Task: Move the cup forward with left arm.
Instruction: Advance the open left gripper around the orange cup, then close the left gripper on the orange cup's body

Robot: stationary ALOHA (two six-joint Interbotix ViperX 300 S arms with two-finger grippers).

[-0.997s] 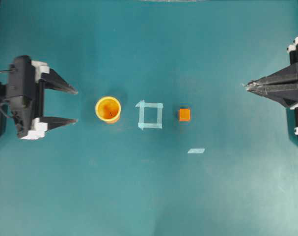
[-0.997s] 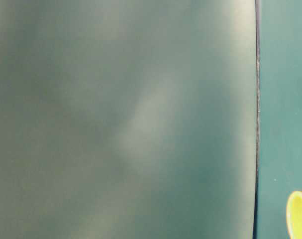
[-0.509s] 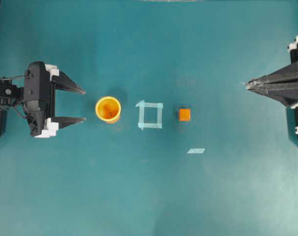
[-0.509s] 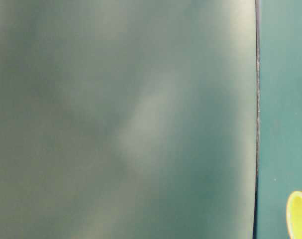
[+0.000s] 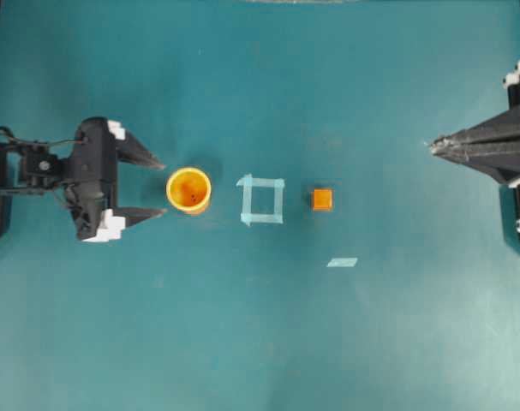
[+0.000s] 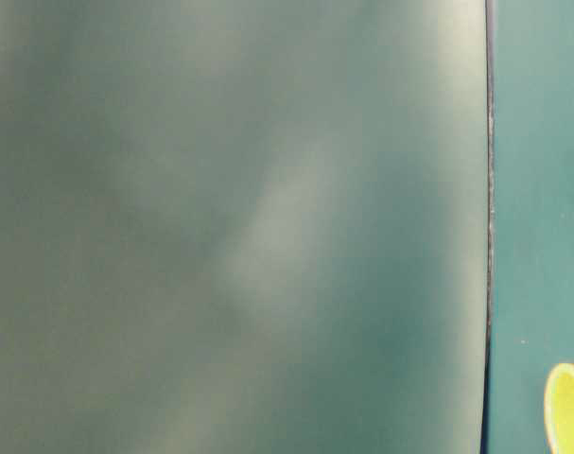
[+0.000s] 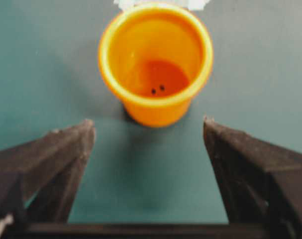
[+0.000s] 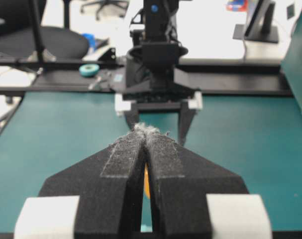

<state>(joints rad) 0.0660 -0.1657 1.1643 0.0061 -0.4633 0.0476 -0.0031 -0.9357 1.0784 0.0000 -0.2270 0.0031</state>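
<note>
Teal table [image 5: 260, 342] fills the overhead view. Cup [image 5: 188, 190] stands upright left of centre, orange-yellow, lighter rim, darker orange floor; wrist view shows two small dark specks [image 7: 157, 89] on that floor. Left gripper [image 5: 160, 187] sits just left of the cup with jaws spread wide, nothing between them. Upper fingertip [image 5: 155, 162] and lower fingertip [image 5: 157, 212] lie above-left and below-left of the cup, close to it but apart from it. In the left wrist view the cup [image 7: 155, 62] stands ahead of the fingers [image 7: 56, 159], centred on the gap, teal table showing between.

Tape square [image 5: 261, 200], pale blue, lies just right of the cup. Cube [image 5: 322, 199], small and orange, sits right of the square, apart from it. Short tape strip [image 5: 342, 262] lies below-right of the cube.

Right gripper [image 5: 433, 148] is at the right edge, well apart from everything, jaws pressed together to a point; right wrist view confirms, pads [image 8: 126, 164] meeting with frayed tips.

Table-level view is mostly a blurred grey-green surface; only a yellow rim sliver of the cup [image 6: 565, 409] shows at lower right.
</note>
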